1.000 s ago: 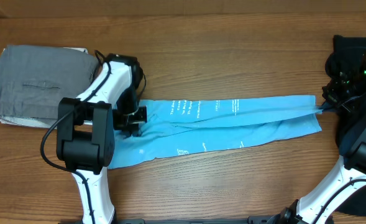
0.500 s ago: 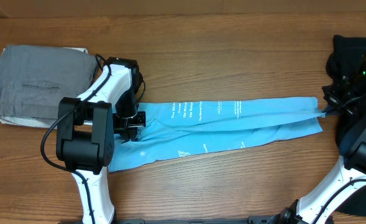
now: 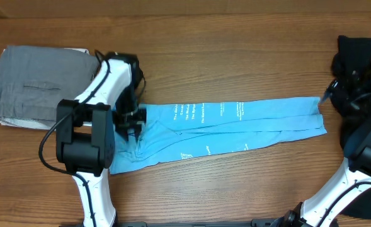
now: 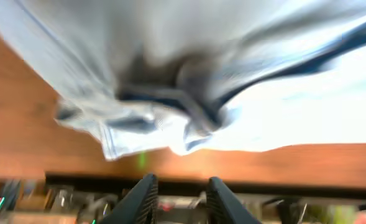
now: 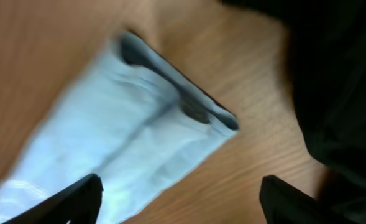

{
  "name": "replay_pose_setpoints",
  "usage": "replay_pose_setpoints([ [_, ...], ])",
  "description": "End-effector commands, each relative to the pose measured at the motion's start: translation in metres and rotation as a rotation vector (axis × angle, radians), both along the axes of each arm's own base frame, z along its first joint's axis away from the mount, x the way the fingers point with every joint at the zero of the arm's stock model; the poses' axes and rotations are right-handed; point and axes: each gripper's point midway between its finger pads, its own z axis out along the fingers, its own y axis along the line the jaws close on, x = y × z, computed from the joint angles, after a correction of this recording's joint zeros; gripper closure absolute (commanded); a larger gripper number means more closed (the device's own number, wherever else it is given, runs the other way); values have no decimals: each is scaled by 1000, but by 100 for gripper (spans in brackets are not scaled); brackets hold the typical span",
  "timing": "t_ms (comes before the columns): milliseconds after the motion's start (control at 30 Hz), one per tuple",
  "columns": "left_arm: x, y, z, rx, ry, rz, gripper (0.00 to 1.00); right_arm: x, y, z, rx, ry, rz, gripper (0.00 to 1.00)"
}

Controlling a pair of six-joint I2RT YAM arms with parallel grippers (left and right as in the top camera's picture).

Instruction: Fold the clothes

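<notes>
**A:** Where is the shirt [image 3: 235, 120]?

**B:** It lies flat on the table [image 3: 235, 189], drawn out into one long, narrow blue band running left to right, with small white lettering facing up. Its left end is bunched and wrinkled. Its right end is a tidy folded edge.

**A:** And the left pincer [image 4: 181, 182]?

**B:** It sits over that bunched left end. In its wrist view the two fingers stand a little apart with nothing between them, and the rumpled cloth lies just beyond the tips. That view is blurred, so whether the tips touch the cloth cannot be told.

**A:** The right pincer [image 5: 181, 183]?

**B:** It is spread wide. Its fingers show at the lower corners of its wrist view, and the shirt's right end lies on the wood ahead of them, not pinched. From overhead, that pincer is just beside the band's upper right corner.

**A:** What else is on the table?

**B:** A folded grey garment [image 3: 40, 85] lies at the far left, close behind the left arm and apart from the shirt. A heap of black cloth [image 3: 352, 47] lies at the far right, near the right arm.
</notes>
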Motion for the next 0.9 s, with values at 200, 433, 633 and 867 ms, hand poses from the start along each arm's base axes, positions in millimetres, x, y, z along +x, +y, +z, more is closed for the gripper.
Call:
replay_pose_setpoints([
  [200, 52, -37, 44, -112, -248, -7, 96, 20, 57, 33, 40, -69, 143, 96],
  [433, 28, -39, 2, -93, -172, -20, 96, 11, 78, -11, -18, 33, 179, 96],
  [633, 10, -17, -40, 1, -141, 15, 96, 2, 88, -58, -11, 54, 197, 96],
  [867, 26, -15, -72, -10, -249, 55, 96, 6, 87, -100, -36, -8, 176, 96],
])
